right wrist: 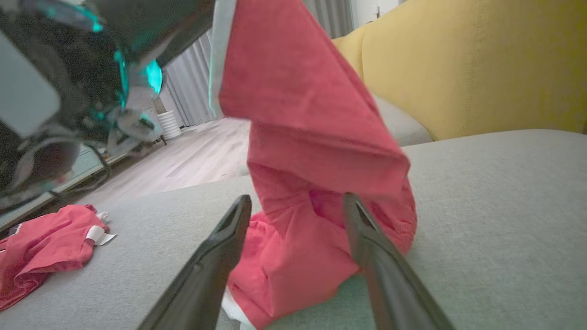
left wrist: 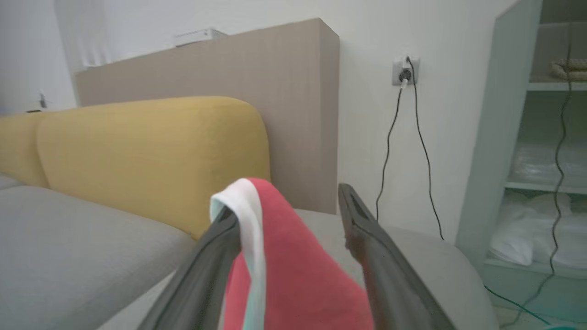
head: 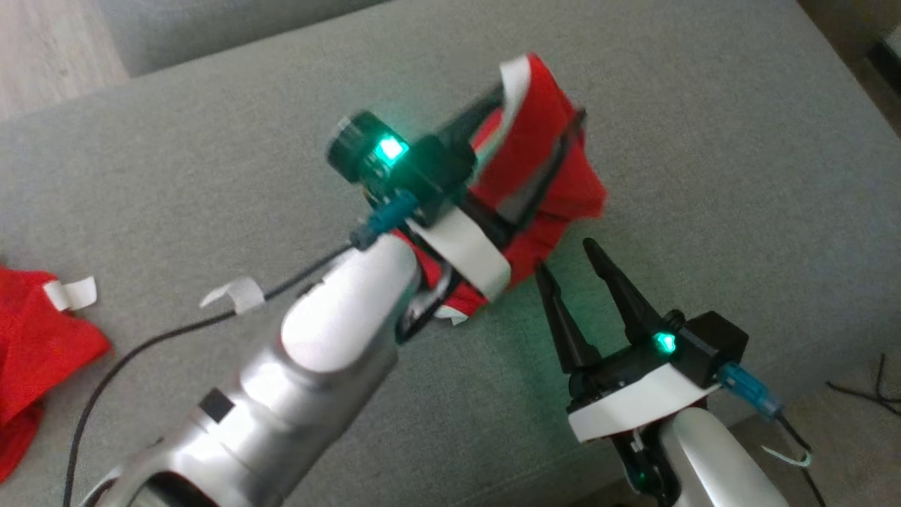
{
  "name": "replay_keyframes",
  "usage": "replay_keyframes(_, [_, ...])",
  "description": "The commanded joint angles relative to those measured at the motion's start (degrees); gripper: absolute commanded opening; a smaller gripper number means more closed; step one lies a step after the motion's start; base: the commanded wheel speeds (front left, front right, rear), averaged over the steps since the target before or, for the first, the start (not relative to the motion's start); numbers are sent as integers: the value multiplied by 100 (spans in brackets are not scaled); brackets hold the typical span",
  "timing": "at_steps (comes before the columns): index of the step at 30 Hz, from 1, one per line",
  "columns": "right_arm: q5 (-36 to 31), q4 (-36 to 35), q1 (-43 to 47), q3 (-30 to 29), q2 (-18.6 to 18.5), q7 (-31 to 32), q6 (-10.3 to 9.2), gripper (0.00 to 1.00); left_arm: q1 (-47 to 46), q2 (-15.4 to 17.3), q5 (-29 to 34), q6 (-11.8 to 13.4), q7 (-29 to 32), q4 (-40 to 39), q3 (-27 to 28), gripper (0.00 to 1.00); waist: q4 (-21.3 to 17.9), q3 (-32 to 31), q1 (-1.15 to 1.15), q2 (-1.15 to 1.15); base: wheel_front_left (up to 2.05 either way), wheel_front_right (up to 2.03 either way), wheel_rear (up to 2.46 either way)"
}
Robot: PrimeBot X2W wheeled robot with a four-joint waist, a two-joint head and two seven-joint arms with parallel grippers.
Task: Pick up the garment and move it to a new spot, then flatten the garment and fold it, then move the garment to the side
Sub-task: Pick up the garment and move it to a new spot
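Red garment (head: 556,162), draped over one finger of the wide left tool (left wrist: 284,201), trails onto grey sofa (head: 704,141); wide right tool (head: 563,255) just beside.

The grey sofa seat (head: 704,176) bears a red garment (head: 577,193) and, well apart, a second red cloth (head: 42,345).

Grey sofa seat (head: 704,141), yellow backrest (left wrist: 151,151), wood floor (right wrist: 192,160), white wall (left wrist: 362,46).

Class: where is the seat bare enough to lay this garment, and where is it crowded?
Bare: the grey seat right of the garment, and the far stretch left of it. Crowded: the middle, by the left gripper and right gripper, and the left edge, by another red garment.
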Motion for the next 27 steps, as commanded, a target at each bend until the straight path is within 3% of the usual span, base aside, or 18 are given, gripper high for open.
replay_keyframes(1, [17, -230, -166, 50, -7, -62, -4, 100, -133, 46, -73, 28, -57, -135, 64, 100, 22, 65, -1, 0, 0, 0, 0])
replay_keyframes(6, [-37, -166, -102, -100, -7, -62, -4, 100, 1, 45, -359, 157, -190, 96, -313, 100, 400, -13, -1, 0, 0, 0, 0])
replay_keyframes(13, [-100, -37, -37, -147, -7, -62, -4, 100, 198, 44, -587, -27, 141, 465, -1005, 100, 947, -269, -1, 0, 0, 0, 0])
replay_keyframes(22, [-85, 45, 123, -323, -7, -62, -4, 100, 443, 351, -578, 14, 106, 705, -1138, 100, 1434, -557, -1, 0, 0, 0, 0])
replay_keyframes(25, [-83, 70, 178, -405, -7, -62, -4, 100, 565, 579, -592, 180, -60, 581, -1016, 100, 1607, -671, -1, 0, 0, 0, 0])
replay_keyframes(27, [-85, 77, 206, -457, -7, -62, -4, 100, 669, 776, -599, 420, -248, 425, -840, 100, 1707, -739, -1, 0, 0, 0, 0])
